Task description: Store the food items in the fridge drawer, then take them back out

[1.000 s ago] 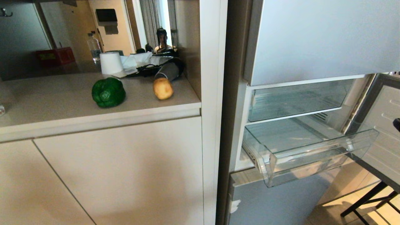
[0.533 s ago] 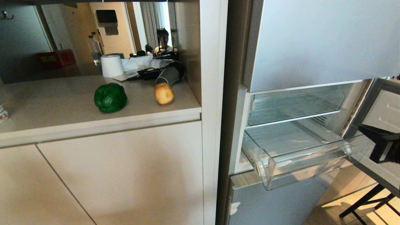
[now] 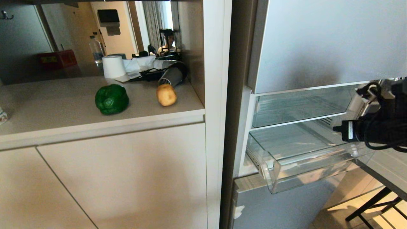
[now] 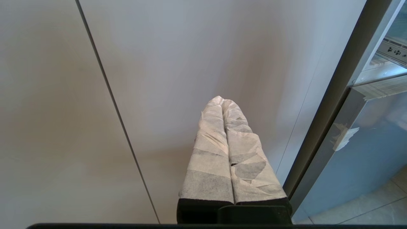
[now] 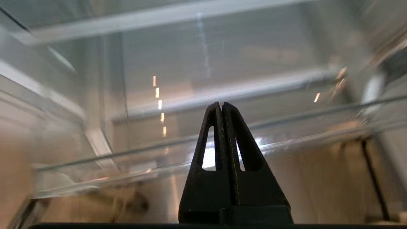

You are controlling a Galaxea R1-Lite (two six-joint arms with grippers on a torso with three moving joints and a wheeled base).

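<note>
**Right hand closed over the open fridge drawer; food on the surface**

Nearest the robot, the left hand hangs low in front of the beige cabinet doors, its taped fingers pressed together and holding nothing. Farther forward on the right, the clear fridge drawer stands pulled out from the silver-blue fridge, with nothing seen inside it. The right hand reaches in from the right above the drawer's far end, its black fingers shut tight and empty. To the left, on the beige surface, the green bell pepper and the potato sit near each other but apart. Behind them stands a white paper roll, and the mirror shows a water bottle and a red box.
</note>
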